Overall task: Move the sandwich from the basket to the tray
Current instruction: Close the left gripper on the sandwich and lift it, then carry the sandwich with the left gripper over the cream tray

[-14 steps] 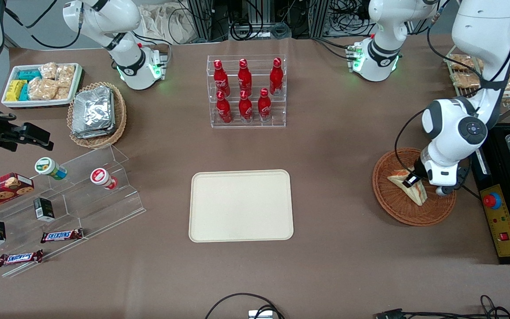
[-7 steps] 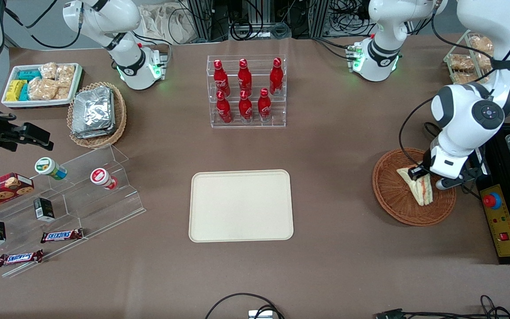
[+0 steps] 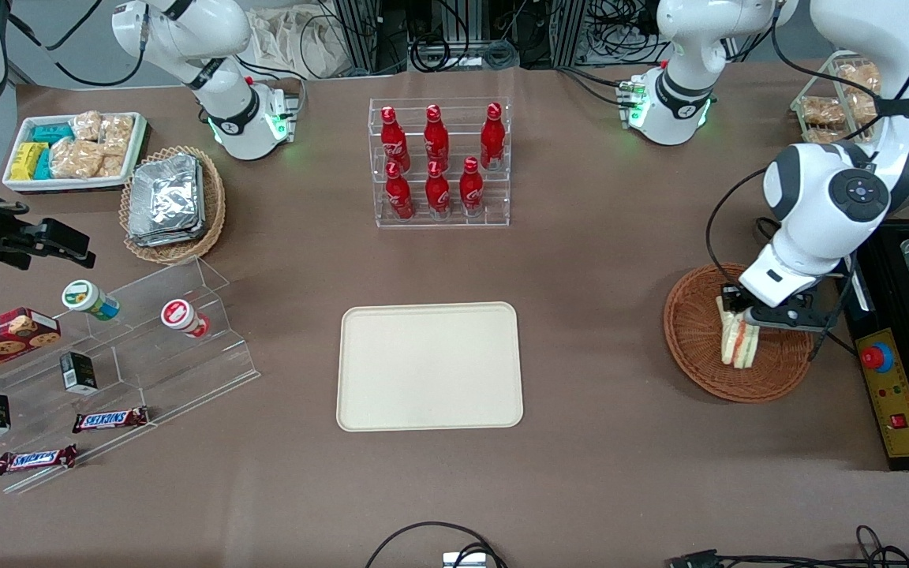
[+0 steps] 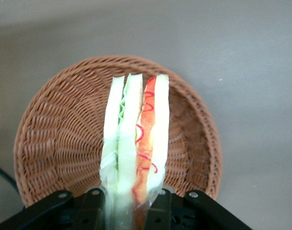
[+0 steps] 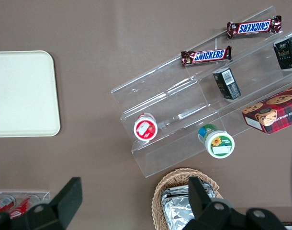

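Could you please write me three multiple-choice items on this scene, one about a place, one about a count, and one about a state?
1. Where is the sandwich?
A. flat on the tray
B. over the basket, in the claw
C. on the clear stepped shelf

2. How many red bottles stand in the clear rack?
A. four
B. six
C. eight

3. What is the state of the tray?
A. bare
B. holding the sandwich
C. stacked with foil packets

Answers:
1. B: in the front view the claw grips the sandwich over the basket, and the left wrist view shows its fingers pressed to both sides of the bread, filling edge outward.
2. B: three bottles stand in the upper row and three in the lower.
3. A: its cream surface carries nothing, so the placing is not yet done.
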### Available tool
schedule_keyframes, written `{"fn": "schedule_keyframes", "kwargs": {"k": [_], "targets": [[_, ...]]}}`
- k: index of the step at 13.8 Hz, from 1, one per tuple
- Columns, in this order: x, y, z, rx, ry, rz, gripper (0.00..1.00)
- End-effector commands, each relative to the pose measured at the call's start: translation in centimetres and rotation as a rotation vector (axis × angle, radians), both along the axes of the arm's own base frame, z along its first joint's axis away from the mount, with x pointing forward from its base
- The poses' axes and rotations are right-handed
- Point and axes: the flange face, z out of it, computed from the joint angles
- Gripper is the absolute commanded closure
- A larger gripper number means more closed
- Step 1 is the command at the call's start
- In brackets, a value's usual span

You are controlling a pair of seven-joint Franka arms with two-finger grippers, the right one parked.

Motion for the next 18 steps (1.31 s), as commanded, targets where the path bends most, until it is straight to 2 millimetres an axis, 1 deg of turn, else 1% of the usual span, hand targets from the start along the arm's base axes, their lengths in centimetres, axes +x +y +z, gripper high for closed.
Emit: {"fn": "schedule_keyframes", "kwargs": {"k": [1,4,5,7,11,14,17,18], "targets": [[0.9,-2.3,2.7,0.012,0.002,-0.014,0.80],[2.8,-4.6,6.1,0.014,0.051,-0.001,0.80],[3.2,-5.3,6.7,0.014,0.073,0.017,0.80],[4.3,-7.6,8.5,-0.001,0.072,0.036,0.80],[5.9,-11.7,9.7,-0.031,0.087,0.070,0.80],[6.9,-16.0,11.0,-0.051,0.091,0.096,0.80],[7.9,-19.4,11.1,-0.045,0.095,0.098,0.78],[8.2,-20.6,10.7,-0.042,0.095,0.109,0.78]]}}
